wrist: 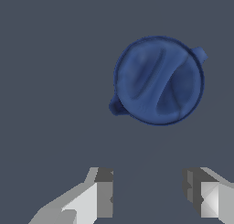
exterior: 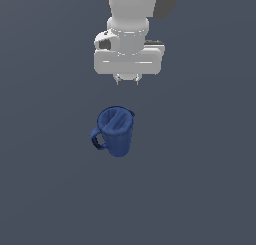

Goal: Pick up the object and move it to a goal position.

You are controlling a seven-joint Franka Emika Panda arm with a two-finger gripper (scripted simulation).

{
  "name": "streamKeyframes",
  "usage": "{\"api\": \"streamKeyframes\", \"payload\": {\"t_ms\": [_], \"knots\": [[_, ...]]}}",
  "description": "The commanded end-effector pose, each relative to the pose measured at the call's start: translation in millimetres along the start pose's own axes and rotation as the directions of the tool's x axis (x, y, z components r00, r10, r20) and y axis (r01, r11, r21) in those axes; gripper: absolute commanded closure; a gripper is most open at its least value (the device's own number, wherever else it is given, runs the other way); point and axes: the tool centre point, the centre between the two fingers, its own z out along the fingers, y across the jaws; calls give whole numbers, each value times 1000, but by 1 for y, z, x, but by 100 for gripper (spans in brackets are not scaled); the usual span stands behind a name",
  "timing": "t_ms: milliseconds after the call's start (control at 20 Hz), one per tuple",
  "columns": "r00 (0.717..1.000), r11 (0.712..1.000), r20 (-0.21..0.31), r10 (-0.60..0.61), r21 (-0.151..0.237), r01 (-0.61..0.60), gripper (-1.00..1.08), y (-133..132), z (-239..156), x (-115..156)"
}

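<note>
A dark blue jug (exterior: 116,130) stands upright on the grey floor, its loop handle toward the exterior view's left and its small spout at the rim toward the right. In the wrist view I look down on its round top (wrist: 157,80). My gripper (exterior: 127,80) hangs above and behind the jug, apart from it. Its two fingers (wrist: 103,191) are spread wide with nothing between them, and the jug lies beyond the fingertips in the wrist view. The gripper (wrist: 148,193) is open and empty.
The flat dark grey floor (exterior: 200,179) surrounds the jug on all sides. No other object and no goal marker shows in either view.
</note>
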Motion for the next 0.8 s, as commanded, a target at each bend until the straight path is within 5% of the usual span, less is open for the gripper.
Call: {"api": "streamKeyframes", "payload": {"t_ms": [0,750], "knots": [[1000,1000,0,-1,0,1,-20,0,0,0],[981,982,66,181,46,-184,-20,17,7,31]]}}
